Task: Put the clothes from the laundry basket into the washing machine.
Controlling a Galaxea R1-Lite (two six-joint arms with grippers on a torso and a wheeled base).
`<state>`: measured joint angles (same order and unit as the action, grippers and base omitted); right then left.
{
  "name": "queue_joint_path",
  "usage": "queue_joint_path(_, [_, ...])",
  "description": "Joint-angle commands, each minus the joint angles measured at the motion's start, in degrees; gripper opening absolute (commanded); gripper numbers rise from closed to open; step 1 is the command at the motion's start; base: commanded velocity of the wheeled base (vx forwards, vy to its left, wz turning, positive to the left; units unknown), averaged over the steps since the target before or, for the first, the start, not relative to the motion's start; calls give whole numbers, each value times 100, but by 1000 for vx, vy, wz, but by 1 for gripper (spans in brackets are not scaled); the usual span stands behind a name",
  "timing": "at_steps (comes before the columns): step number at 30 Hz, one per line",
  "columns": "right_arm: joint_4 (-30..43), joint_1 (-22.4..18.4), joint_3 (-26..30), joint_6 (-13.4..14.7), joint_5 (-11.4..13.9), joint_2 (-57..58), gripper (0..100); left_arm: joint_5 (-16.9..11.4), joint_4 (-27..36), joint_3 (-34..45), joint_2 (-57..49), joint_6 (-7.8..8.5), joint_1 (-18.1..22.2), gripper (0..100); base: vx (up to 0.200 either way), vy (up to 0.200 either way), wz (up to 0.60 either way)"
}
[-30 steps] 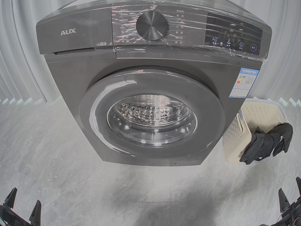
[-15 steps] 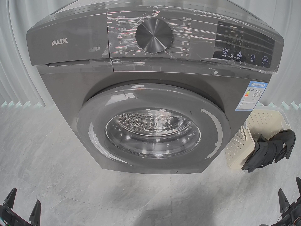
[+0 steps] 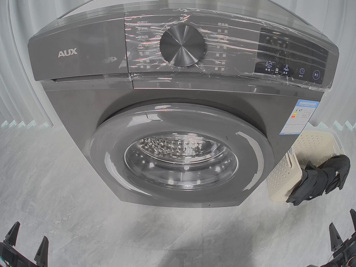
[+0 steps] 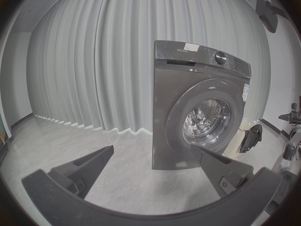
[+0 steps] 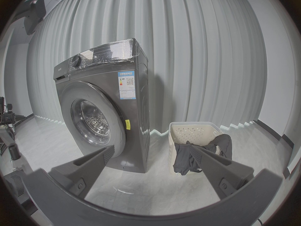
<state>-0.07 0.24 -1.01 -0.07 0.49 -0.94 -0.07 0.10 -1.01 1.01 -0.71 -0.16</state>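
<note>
Camera shift since a second ago: the whole head view has closed in on the washer, which now sits larger and lower in view. Machine, basket and clothing keep their places relative to one another. Both grippers hold the same low corners of the view.

Left gripper (image 3: 29,236): low at near left, above the pale grey marble-look floor (image 3: 148,227). Black fingers spread apart, nothing between them.

Far left and behind: pale pleated curtain (image 3: 15,56) hanging to the floor.

Centre: dark grey front-loading washing machine (image 3: 178,93), upright on the floor. Round grey door with glass porthole (image 3: 181,160) closed; bare metal drum visible through it. Round metal dial (image 3: 182,45) mid-panel, wrinkled clear plastic film (image 3: 222,45) over the control strip. Blue-and-white label (image 3: 299,117) on the upper right of the front face.

Right of the machine: cream perforated plastic laundry basket (image 3: 285,175) on the floor, just beside the washer's right side; contact cannot be told. Dark grey clothes (image 3: 315,180) lie in the basket, draped over its near rim and hanging down the outside.

Right gripper (image 3: 342,219): low at near right, well apart from the basket. Fingers spread, empty.
</note>
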Motion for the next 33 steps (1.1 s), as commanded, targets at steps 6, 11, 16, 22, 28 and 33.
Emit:
queue_joint_path(6, [-1,2,101,-1,13,24,100,-1,-1,92,-101,-17,7,100,0,0,0])
queue_joint_path(11, [-1,2,101,-10,13,24,100,-1,-1,84,-101,-8,7,100,0,0,-240])
queue_joint_path(16, [-1,2,101,-1,4,24,100,-1,-1,84,-101,0,-2,100,0,0,-480])
queue_joint_path(22, [-1,2,101,7,4,24,100,-1,-1,84,-101,0,7,100,0,0,0])
queue_joint_path(28, [-1,2,101,-1,4,32,100,-1,-1,84,-101,0,-2,100,0,0,0])
queue_joint_path(33, [-1,2,101,7,4,32,100,-1,-1,92,-101,-8,7,100,0,0,0])
